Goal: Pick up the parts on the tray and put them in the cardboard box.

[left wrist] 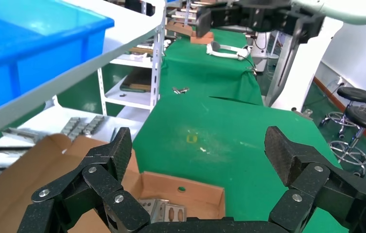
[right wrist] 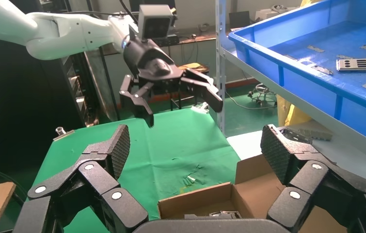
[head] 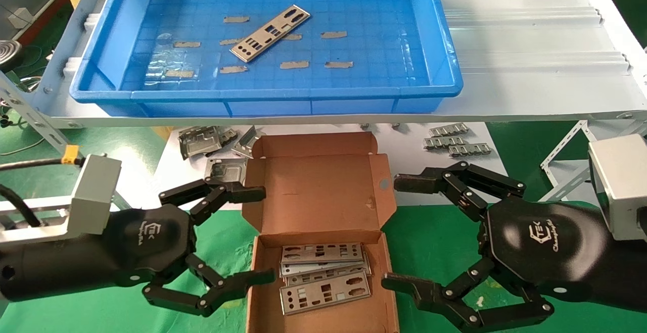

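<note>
Claws point(head: 255, 232) point(head: 388, 232) open, flanking cardboard box point(head: 318, 242).

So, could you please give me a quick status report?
Left pincer and right pincer open, empty, flanking the cardboard box. One part left in tray; several boxed. Nothing in the way.

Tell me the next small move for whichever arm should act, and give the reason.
Probably lift the left gripper up toward the large blue plastic tray. One thin silver metal plate with punched cutouts lies there, near the tray's middle, while several already sit in the small brown cardboard box. Both the left and right gripper are open, empty, flanking the box.
</note>
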Robot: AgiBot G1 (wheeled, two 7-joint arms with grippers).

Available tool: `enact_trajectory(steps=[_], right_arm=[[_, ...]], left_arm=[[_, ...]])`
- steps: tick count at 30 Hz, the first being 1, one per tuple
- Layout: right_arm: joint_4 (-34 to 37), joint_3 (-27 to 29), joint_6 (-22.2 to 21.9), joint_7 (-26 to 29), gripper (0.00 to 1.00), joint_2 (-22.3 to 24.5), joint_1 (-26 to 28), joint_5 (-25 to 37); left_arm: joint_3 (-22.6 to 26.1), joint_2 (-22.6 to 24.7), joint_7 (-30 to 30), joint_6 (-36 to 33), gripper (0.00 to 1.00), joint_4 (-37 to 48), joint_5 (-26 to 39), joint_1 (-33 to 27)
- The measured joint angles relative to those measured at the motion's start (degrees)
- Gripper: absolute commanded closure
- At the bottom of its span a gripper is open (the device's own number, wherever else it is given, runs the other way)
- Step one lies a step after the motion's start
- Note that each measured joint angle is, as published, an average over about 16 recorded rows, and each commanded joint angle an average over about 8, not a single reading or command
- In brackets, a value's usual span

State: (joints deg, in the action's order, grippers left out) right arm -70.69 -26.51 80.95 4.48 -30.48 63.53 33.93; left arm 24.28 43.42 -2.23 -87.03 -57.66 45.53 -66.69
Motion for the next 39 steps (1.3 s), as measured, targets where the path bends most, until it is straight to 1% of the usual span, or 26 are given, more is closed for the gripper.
enact_trajectory(steps=[22,28,39], right_arm=[[0.01,0.00,-0.01,0.00,0.00,0.00,-0.01,0.00],[0.01,0.00,-0.01,0.00,0.00,0.00,-0.01,-0.01],[0.01,0.00,-0.02,0.00,0.00,0.00,-0.01,-0.01]], left_arm=[[-7.94,-8.07,-8.06,1.24,0.00,-15.29,-3.56,4.93],[-8.73,-8.86,-8.77,1.36,0.00,-16.79,-3.97,5.44],[-8.57,-8.71,-8.67,1.38,0.00,-16.48,-3.93,5.36]])
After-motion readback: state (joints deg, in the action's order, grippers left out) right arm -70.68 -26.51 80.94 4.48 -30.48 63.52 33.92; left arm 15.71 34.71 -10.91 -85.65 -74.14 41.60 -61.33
